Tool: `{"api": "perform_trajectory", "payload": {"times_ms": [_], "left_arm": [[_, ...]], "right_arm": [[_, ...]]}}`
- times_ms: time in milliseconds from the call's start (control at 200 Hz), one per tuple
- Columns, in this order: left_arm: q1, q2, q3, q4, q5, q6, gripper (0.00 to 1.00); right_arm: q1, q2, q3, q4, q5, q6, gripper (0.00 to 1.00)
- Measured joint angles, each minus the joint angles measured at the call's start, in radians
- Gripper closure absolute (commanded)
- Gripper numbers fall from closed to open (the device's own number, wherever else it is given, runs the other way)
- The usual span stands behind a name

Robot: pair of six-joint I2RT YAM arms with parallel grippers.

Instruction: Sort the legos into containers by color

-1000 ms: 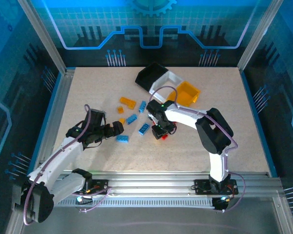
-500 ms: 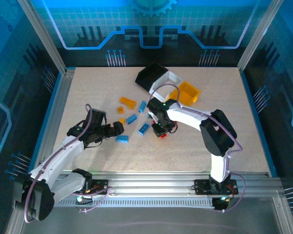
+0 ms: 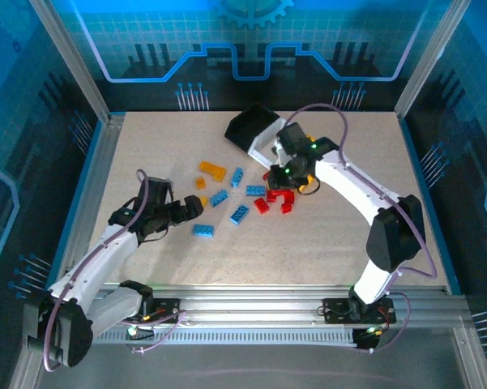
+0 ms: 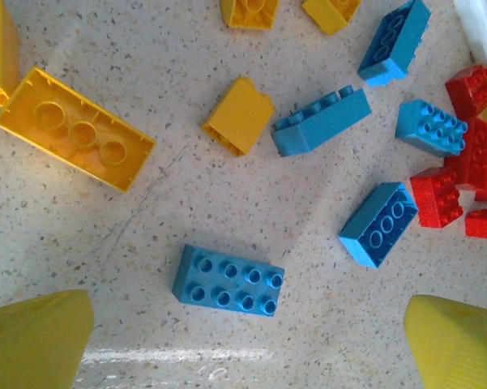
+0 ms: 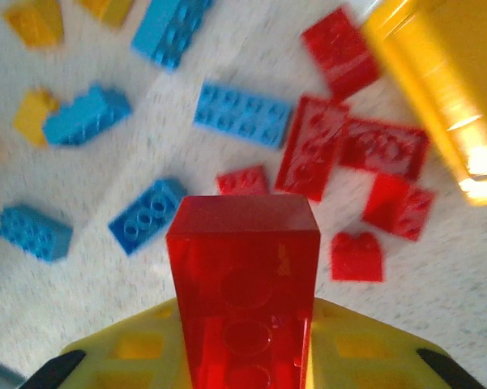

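Right wrist: red lego (image 5: 243,275) in hand (image 5: 243,356)

The desk (image 3: 324,243) is beige with fine dark speckles. Loose legos come in three colours: light blue bricks (image 4: 228,280), orange-yellow bricks (image 4: 73,128) and red bricks (image 4: 436,197). The gripped brick (image 5: 243,292) is glossy red, set against yellow right jaws; the left jaws are yellow too. The bins are a black bin (image 3: 249,126), a white bin (image 3: 264,146) and a yellow-orange bin (image 5: 442,89). The left arm (image 3: 89,267) and right arm (image 3: 348,180) are white with black joints and purple cables (image 3: 320,108). The walls (image 3: 146,32) are blue with a pale grid.
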Motion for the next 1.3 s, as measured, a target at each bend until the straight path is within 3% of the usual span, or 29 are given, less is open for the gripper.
{"api": "perform_trajectory", "payload": {"times_ms": [375, 630, 851, 986, 1301], "left_arm": [[0.026, 0.038, 0.047, -0.017, 0.061, 0.012, 0.01], [0.035, 0.039, 0.050, -0.042, 0.069, 0.020, 0.01], [0.035, 0.060, 0.053, -0.047, 0.069, 0.019, 0.01], [0.037, 0.086, 0.075, -0.059, 0.069, 0.019, 0.01], [0.061, 0.167, 0.137, -0.096, 0.068, 0.000, 0.01]], "right_arm": [[-0.181, 0.283, 0.257, -0.060, 0.068, 0.040, 0.71], [-0.219, 0.392, 0.337, -0.098, 0.079, 0.037, 0.70], [-0.225, 0.468, 0.404, -0.116, 0.079, 0.022, 0.62], [-0.234, 0.492, 0.422, -0.121, 0.078, 0.008, 0.51], [-0.235, 0.420, 0.361, -0.124, 0.091, -0.009, 0.38]]}}
